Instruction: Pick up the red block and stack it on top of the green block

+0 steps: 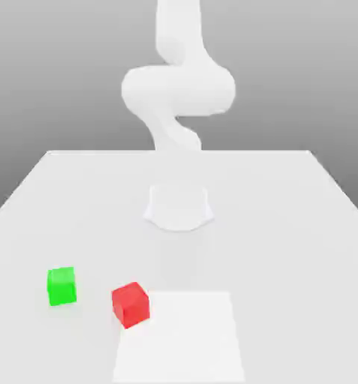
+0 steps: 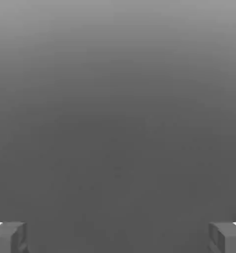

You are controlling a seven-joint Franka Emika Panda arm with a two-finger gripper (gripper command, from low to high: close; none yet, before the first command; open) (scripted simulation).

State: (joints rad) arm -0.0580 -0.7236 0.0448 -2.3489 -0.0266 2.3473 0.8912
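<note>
Gripper spread wide and empty, while the red block sits lower left of frame, right of the green block

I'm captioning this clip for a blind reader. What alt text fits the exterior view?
A red block and a green block sit apart on a white table, the green one toward the exterior view's left. A white robot arm rises at the table's far side, behind both blocks.
</note>
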